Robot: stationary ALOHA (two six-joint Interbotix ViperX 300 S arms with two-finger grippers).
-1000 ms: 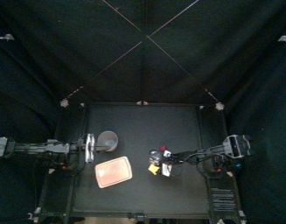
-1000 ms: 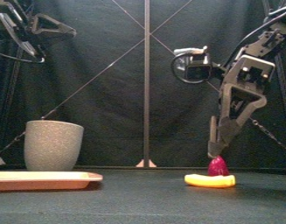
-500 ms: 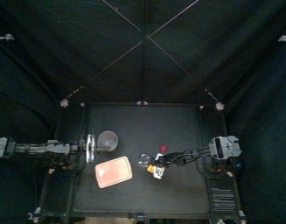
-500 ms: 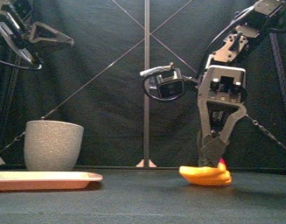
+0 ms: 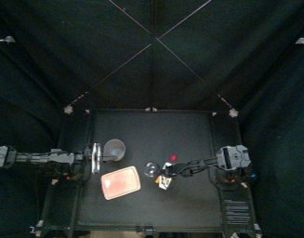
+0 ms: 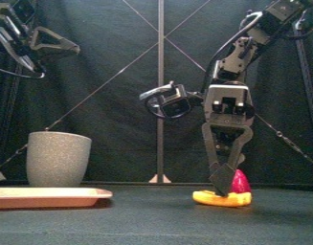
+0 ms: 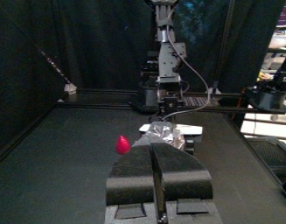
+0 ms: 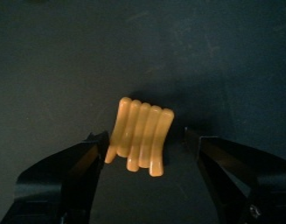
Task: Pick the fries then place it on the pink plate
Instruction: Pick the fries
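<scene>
A tall grey speckled cup (image 6: 59, 158) stands upright on the left part of the black counter (image 5: 191, 130), with its open mouth turned up. From above its rim looks like a pale round ring (image 5: 114, 147), about halfway between the front and the back of the counter. A small red toy (image 6: 238, 179) with a pointed top is to the right of the middle; the top view shows it only as a small red spot (image 5: 176, 156). The left wrist view also shows it, on the dark surface (image 7: 122, 143). The cup and the red toy are well apart.
</scene>
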